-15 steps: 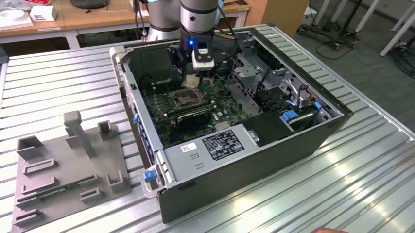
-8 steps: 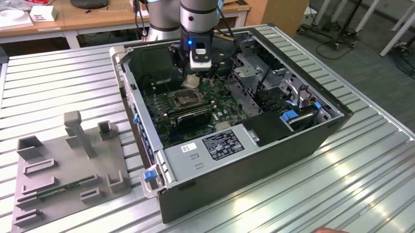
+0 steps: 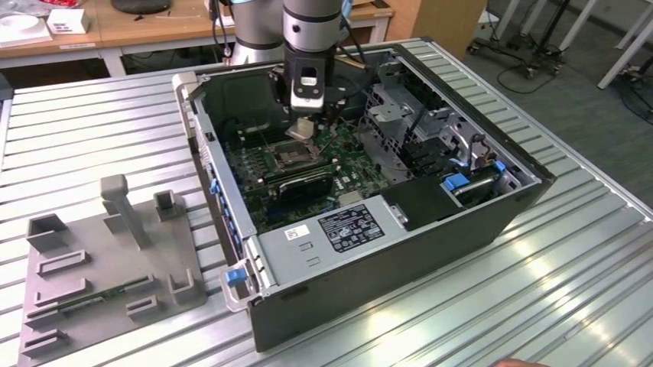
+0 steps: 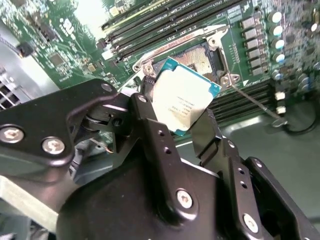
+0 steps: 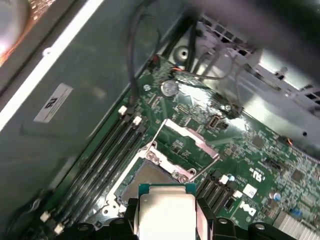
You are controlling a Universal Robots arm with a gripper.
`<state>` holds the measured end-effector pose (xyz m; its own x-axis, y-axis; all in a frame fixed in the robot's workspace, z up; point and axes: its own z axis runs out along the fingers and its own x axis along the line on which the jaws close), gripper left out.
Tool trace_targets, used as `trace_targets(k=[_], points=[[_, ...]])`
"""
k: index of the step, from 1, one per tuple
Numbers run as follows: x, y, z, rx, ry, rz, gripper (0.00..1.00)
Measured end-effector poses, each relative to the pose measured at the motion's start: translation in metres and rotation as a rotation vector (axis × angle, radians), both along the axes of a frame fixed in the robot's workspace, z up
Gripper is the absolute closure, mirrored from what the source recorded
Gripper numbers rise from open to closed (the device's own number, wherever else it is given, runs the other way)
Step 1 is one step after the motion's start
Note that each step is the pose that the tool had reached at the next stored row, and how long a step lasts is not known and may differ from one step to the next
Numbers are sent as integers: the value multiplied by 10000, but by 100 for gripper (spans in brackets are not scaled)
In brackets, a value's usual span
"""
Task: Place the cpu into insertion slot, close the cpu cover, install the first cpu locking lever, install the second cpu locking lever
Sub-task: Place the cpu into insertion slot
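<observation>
Step in hand: first step, placing the chip; nothing is seated yet.
Gripper: the gripper (image 4: 176, 119) hangs inside the open computer case (image 3: 490, 222), over the green motherboard (image 3: 342, 164).
Jaws: closed on the cpu (image 4: 183, 95), one finger (image 4: 145, 117) on each opposite edge.
Cpu position: in the air just above the insertion slot (image 5: 150, 176), not touching it; in the second wrist view it sits tilted against the socket's outline.
Insertion slot: bare, contact field uncovered.
Cpu cover: the cpu cover (image 5: 186, 136) stands swung up off the socket at its far edge, so the way in is free.
Locking levers: one thin wire lever (image 4: 254, 104) lies released beside the socket; a second I cannot separate with certainty.
Placement calls for, in my judgement: chip levelled and squared to the socket's rim, then lowered straight, without sliding across the contacts.
Count: one cpu, one socket, one cover, one gripper.
Memory slots: long black slots (image 5: 107, 150) flank the socket on both sides; exact number not safe to give.
</observation>
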<state>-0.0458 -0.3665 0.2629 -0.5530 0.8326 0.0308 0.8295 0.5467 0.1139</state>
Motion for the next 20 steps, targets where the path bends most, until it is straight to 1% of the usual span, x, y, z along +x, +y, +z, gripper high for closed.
trace_targets(k=[5, 7, 20], points=[[0, 0, -5, -1, 0, -861, 46], [0, -1, -5, -1, 0, -1074, 46], [0, 0, -5, -1, 0, -1107, 46]])
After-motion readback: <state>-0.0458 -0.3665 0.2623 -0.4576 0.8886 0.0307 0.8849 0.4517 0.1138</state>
